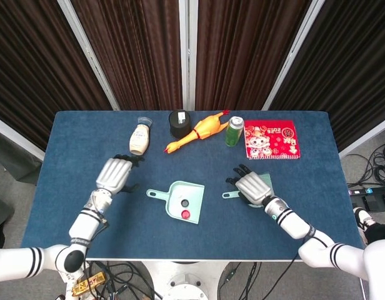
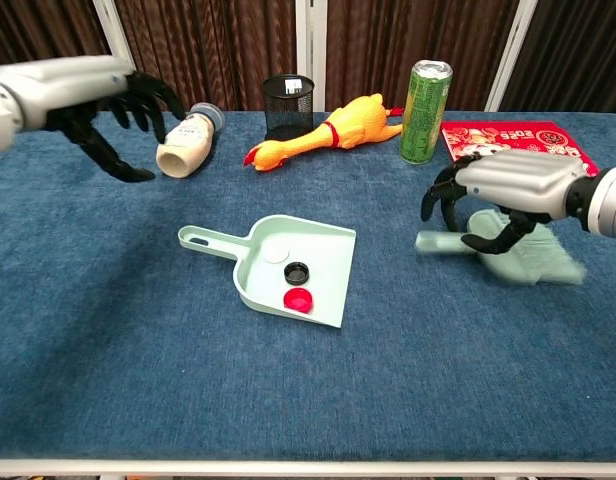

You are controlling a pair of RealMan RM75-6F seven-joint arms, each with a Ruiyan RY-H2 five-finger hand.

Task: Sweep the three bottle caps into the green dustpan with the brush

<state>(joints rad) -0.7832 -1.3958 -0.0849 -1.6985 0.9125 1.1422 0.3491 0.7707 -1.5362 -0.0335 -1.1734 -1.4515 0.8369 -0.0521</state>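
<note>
A: What's nearest the near edge of the table (image 1: pixel 74 206)?

B: Bare blue cloth along the whole near strip. Then the green dustpan (image 1: pixel 191 193) (image 2: pixel 323 268) lies flat near the middle, handle pointing left, with free room on every side.

A: And the three bottle caps (image 1: pixel 184 207) (image 2: pixel 291 280)?

B: All inside the pan: a red one nearest, a black one just beyond it, a white one furthest in. They sit close together, small and round.

A: The brush (image 1: pixel 266 185) (image 2: pixel 516 254)?

B: Pale green, lying on the table right of the pan and well apart from it, handle pointing left. The right hand (image 1: pixel 253 185) (image 2: pixel 498 196) is over it with fingers opened; it has let go of the handle.

A: The left hand (image 1: pixel 114 174) (image 2: pixel 116 97)?

B: Released, fingers spread, holding nothing, raised to the left, clear of the pan.

A: Farther back?

B: A row near the far edge: a cream bottle (image 1: pixel 140 137) (image 2: pixel 187 141) on its side, a black mesh cup (image 1: pixel 178 124) (image 2: pixel 288 104), a rubber chicken (image 1: pixel 200 131) (image 2: pixel 323 131), a green can (image 1: pixel 234 130) (image 2: pixel 426 97), and a red notebook (image 1: pixel 272 140) (image 2: pixel 518 152).
</note>
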